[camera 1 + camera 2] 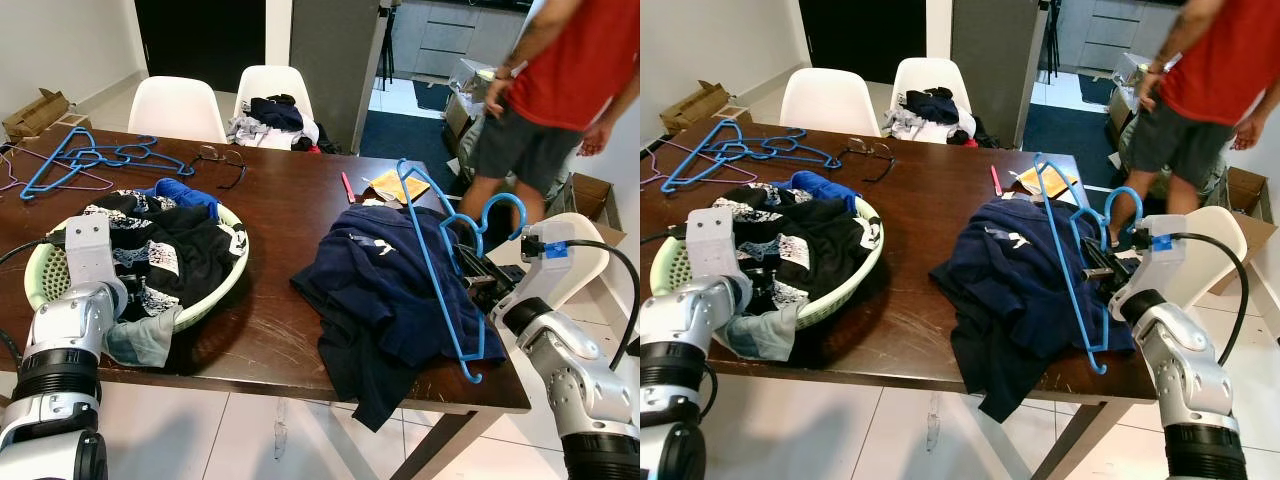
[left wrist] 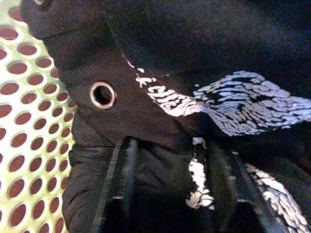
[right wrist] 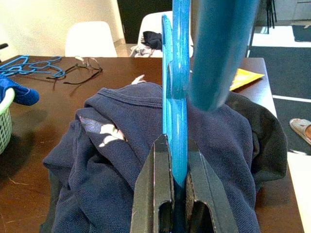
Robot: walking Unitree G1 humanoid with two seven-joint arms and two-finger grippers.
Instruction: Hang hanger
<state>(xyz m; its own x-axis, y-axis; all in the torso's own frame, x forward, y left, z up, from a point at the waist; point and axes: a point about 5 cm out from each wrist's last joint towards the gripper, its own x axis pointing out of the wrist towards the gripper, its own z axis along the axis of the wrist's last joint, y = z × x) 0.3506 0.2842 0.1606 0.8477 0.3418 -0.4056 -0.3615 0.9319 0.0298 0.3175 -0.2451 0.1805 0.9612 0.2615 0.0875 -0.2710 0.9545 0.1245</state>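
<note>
On the table [image 1: 300, 330], the largest item near my right gripper [image 3: 179, 194] was the navy shirt [image 1: 385, 290], heaped at the right end, soft and limp, one corner draped over the front edge. Well to its left sat the basket [image 1: 215, 300] of dark clothes, with my left gripper [image 2: 170, 194] resting in it, fingers spread apart and nothing visibly pinched between them.

Across the shirt, tilted up, stood the blue hanger [image 1: 440, 270]. My right gripper had its two fingers closed flat on one bar of it, near the neck below the hook [image 1: 500, 215], as the right wrist view showed.

Handling notes, as judgement:
- The hanger looked like thin plastic: light, stiff, slightly springy, and smooth enough to pivot between narrow fingers.
- A hold close to the neck seemed best, since the long arms would swing less about that point.
- A grip on the far shoulder tip would probably let it twist.
- The shirt was likely to sag and slide off a tilted arm, so the collar needed to be seated before lifting.

Spare hangers [image 1: 90, 160] lay at the far left corner, beside glasses [image 1: 220, 160].
</note>
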